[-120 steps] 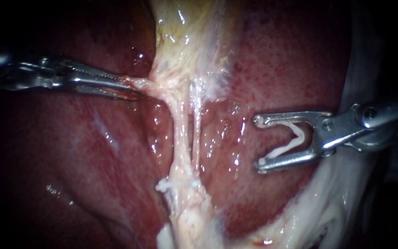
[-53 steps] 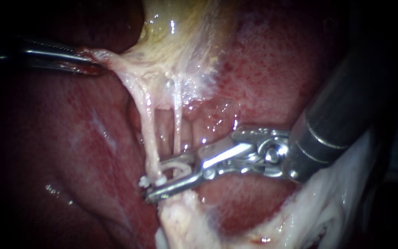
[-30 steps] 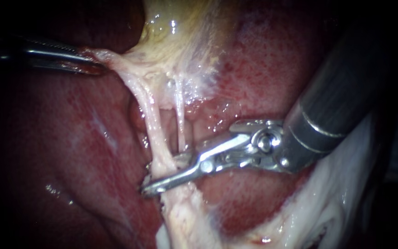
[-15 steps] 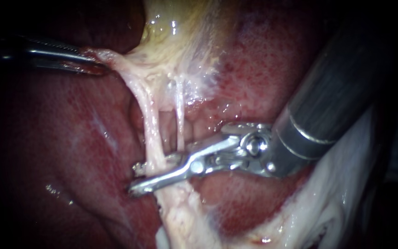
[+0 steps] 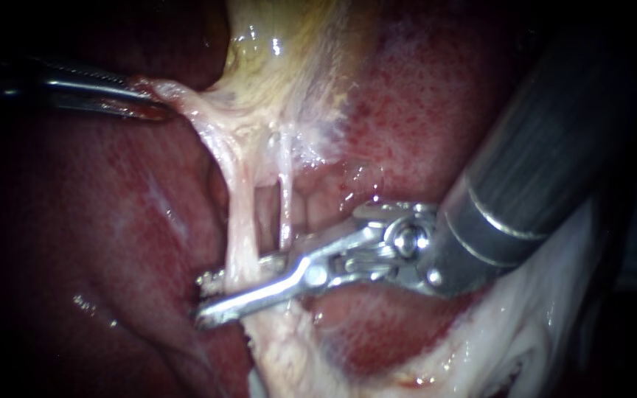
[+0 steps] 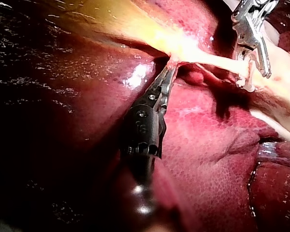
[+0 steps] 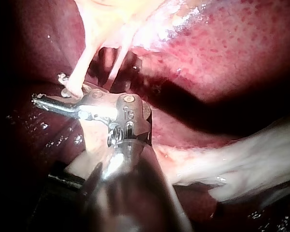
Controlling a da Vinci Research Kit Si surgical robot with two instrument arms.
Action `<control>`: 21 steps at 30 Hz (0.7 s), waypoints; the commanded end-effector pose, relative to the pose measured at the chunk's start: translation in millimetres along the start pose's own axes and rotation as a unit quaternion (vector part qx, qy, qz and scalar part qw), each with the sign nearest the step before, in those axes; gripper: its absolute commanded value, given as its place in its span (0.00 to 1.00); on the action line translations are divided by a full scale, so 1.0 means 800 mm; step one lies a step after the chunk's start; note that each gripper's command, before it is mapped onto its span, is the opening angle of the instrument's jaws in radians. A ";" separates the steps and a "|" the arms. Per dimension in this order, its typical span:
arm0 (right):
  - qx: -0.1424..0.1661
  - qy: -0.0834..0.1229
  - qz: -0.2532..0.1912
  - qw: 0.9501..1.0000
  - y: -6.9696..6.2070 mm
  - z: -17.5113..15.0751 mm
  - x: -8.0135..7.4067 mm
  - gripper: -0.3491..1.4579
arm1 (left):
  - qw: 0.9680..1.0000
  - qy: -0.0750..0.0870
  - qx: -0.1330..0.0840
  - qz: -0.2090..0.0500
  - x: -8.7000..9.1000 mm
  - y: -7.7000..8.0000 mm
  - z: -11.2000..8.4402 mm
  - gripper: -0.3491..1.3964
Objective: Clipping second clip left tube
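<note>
Pale, stringy tissue runs down from the yellowish gallbladder (image 5: 289, 59) and is split into two tubes over the red liver (image 5: 436, 125). The left tube (image 5: 241, 221) is stretched taut, with the thinner right tube (image 5: 284, 199) just beside it. The right instrument (image 5: 202, 298) is laid across the left tube's lower end. Its jaws are still open, and the tube stands between them, not yet pinched. A fold (image 5: 178, 92) at the gallbladder's edge is clamped in the closed jaws of the left instrument (image 5: 158, 110).
</note>
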 end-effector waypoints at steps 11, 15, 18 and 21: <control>-0.007 0.006 -0.006 1.000 0.0003 -0.0010 -0.0004 0.13 | 1.000 0.000 0.000 0.000 0.0001 0.0000 0.0001 0.00; -0.008 0.005 -0.015 1.000 0.0002 -0.0010 -0.0004 0.05 | 1.000 0.000 0.000 0.000 0.0001 0.0000 0.0001 0.00; -0.009 0.006 -0.018 1.000 0.0002 -0.0010 -0.0005 0.02 | 1.000 0.000 0.000 0.000 0.0001 0.0000 0.0001 0.00; -0.009 0.005 -0.021 1.000 0.0002 -0.0013 -0.0006 0.00 | 1.000 0.000 0.000 0.000 0.0001 0.0000 0.0001 0.00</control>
